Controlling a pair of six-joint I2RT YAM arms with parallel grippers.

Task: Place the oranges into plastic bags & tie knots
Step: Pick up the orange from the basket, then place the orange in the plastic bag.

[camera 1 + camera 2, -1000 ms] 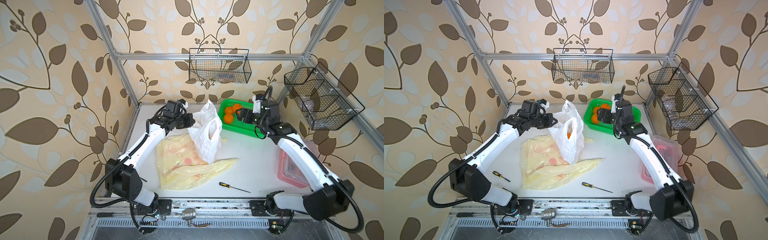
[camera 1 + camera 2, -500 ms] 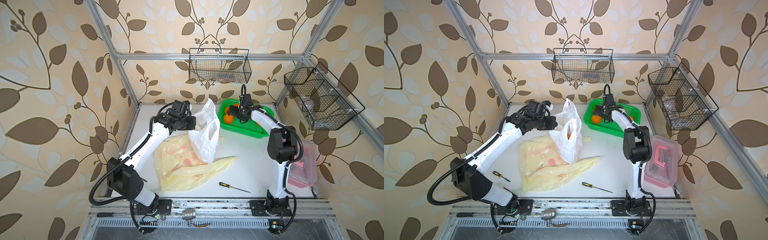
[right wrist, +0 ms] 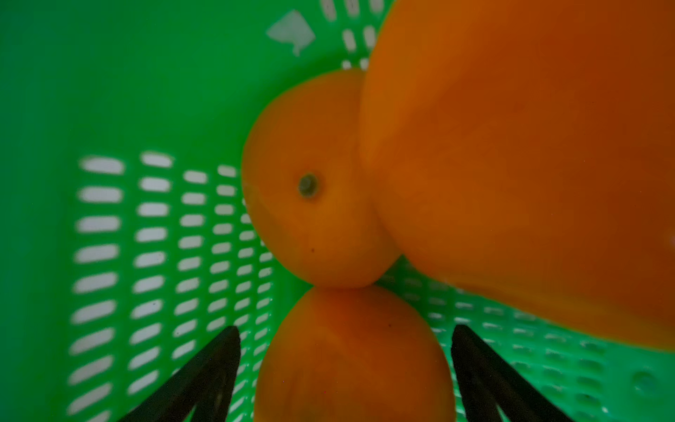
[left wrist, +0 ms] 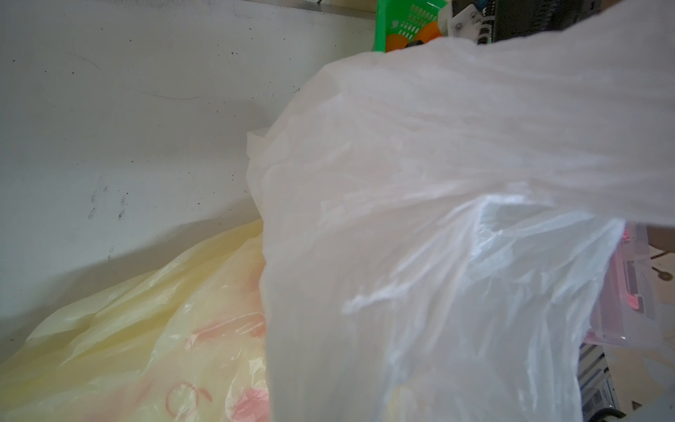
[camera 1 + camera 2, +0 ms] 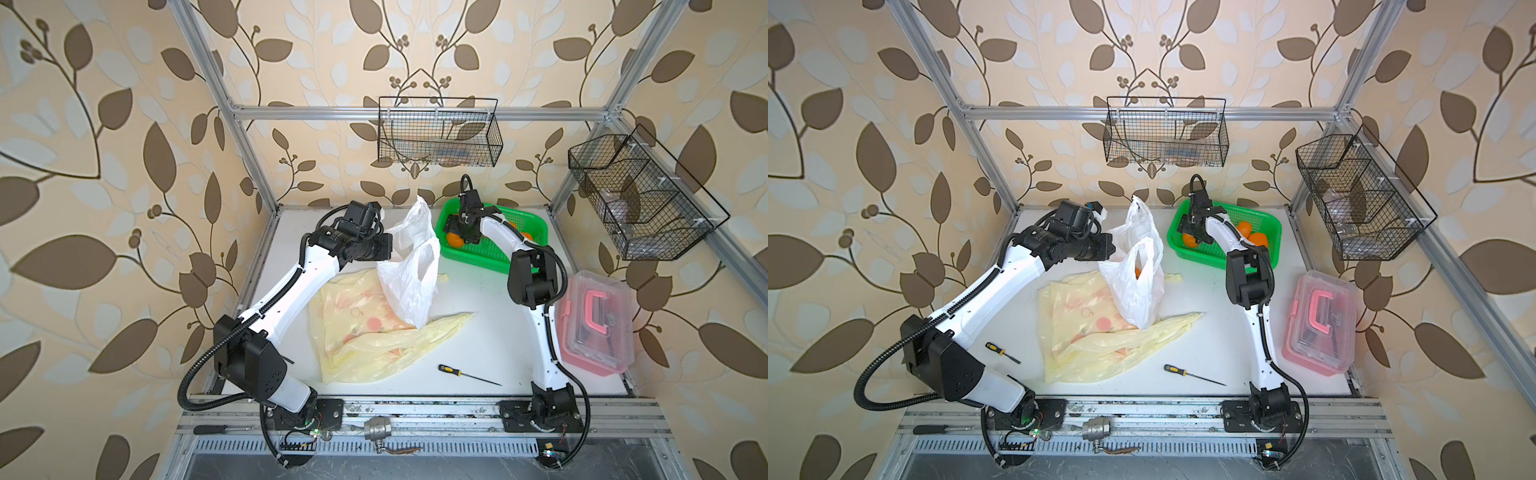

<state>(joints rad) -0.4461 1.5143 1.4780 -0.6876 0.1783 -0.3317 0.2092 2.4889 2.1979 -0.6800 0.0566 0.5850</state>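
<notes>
My left gripper is shut on the rim of the translucent white plastic bag, which stands upright with its mouth loose; the bag hides the jaws in the left wrist view. One orange shows through the bag's handle hole. A pale yellow printed bag lies flat under it. My right gripper is down in the green basket, open, its black fingers on either side of an orange with gaps showing. Two more oranges lie just beyond. No knots are in view.
A screwdriver lies near the front edge, and another screwdriver lies by the left arm. A clear box with a pink handle stands at the right edge. Black wire baskets hang on the back and right walls.
My right arm has folded and swung its gripper to the basket's left end, down around an orange. My left gripper has stayed almost still with the white bag.
</notes>
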